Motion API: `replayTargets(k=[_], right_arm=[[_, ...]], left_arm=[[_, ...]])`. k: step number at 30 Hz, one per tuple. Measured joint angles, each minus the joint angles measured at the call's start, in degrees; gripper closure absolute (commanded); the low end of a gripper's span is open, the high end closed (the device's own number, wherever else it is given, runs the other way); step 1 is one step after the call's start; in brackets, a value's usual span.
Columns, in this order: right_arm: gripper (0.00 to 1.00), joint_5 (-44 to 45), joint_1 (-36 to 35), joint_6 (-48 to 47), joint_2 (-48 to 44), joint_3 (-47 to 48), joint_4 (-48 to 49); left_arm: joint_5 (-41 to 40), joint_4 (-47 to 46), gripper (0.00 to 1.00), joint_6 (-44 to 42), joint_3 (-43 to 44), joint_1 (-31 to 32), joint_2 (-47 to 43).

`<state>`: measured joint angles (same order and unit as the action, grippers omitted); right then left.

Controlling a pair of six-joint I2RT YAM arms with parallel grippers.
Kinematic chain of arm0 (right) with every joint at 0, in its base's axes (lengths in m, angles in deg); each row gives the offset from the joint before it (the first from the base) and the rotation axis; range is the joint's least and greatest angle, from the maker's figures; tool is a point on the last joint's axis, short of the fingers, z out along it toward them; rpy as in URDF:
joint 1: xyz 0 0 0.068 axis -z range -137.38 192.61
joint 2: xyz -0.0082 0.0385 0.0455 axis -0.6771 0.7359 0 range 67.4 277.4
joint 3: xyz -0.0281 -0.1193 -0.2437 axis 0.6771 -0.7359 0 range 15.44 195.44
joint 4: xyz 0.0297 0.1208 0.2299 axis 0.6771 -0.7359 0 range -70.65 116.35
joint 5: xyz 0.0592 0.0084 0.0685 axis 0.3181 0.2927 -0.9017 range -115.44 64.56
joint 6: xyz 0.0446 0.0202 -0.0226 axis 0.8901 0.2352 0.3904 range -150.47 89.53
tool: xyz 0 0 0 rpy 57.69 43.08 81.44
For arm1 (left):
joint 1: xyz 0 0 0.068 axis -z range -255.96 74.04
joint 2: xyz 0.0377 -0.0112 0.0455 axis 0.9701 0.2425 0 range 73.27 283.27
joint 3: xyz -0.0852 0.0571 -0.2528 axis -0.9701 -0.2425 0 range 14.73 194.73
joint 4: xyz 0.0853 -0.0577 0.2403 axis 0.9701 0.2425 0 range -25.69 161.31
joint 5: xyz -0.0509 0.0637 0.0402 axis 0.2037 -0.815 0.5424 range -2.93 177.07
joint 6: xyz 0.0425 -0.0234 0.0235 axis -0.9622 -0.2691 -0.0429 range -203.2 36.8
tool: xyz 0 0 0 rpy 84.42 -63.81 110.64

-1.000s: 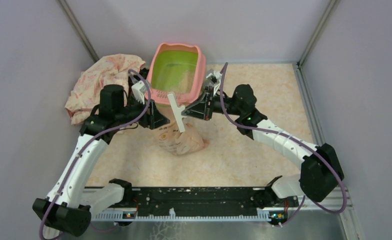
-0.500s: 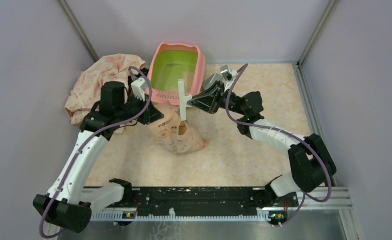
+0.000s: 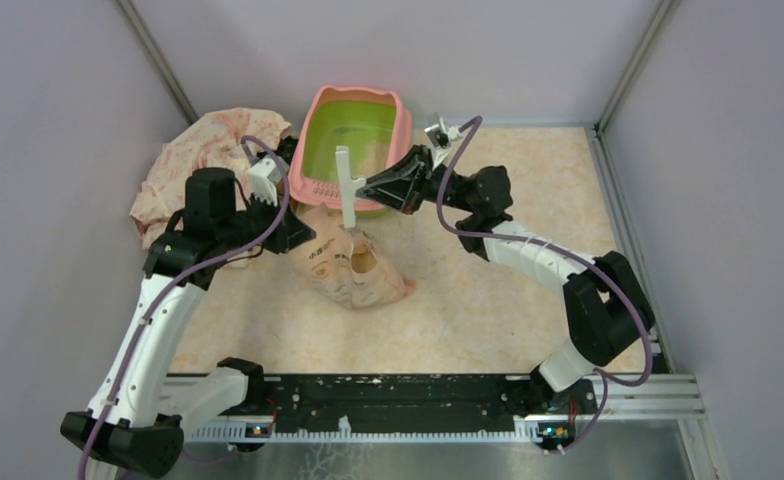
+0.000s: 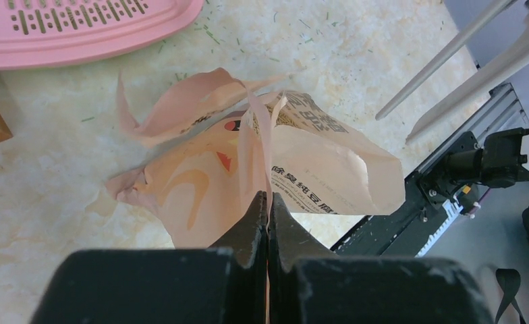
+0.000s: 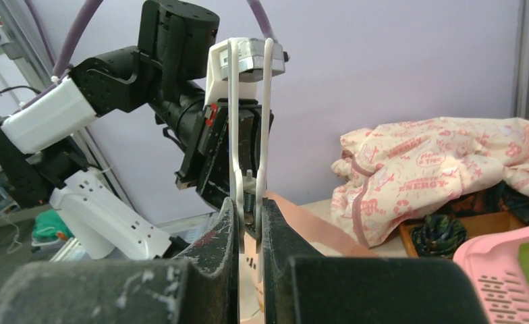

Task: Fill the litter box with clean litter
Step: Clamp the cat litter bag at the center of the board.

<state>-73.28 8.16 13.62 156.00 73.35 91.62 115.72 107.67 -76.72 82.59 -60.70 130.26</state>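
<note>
End effectors (image 4: 267,200) (image 5: 249,219) (two), one bag (image 4: 316,175), one clip (image 3: 345,185)

I log litter box (image 3: 358,94) far-centre on desk (image 3: 488,290); bag (image 3: 353,270) just before it, clip (image 3: 345,190) above; cloth (image 3: 203,150) left of box.

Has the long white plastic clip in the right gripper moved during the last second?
Yes. The long white plastic clip moved away from the arm bases, from over the peach paper bag to the near rim of the pink litter box.

Left arm (image 3: 156,335), right arm (image 3: 534,258): white links, black joints, purple cables (image 5: 83,30).
</note>
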Motion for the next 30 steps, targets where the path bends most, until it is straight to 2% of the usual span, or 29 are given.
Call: replayTargets(k=[8,14,21,30], right_arm=[[1.0,-1.6,-0.37,-6.91,5.38,8.26,-6.69],[1.0,-3.23,-0.37,-8.57,11.54,11.82,-9.57],[1.0,-5.42,-0.37,-4.83,17.88,16.35,-6.84],[1.0,-7.58,-0.22,1.57,20.83,19.87,-0.87]], left_arm=[[-0.63,0.42,1.0,-0.17,0.13,-1.44,-0.13],[-0.66,0.35,1.0,-0.42,-0.28,-3.17,-0.22],[-0.55,-0.07,1.0,-0.55,-0.96,-4.2,-0.55],[-0.31,-1.86,1.0,-0.55,-2.27,-4.68,-1.18]])
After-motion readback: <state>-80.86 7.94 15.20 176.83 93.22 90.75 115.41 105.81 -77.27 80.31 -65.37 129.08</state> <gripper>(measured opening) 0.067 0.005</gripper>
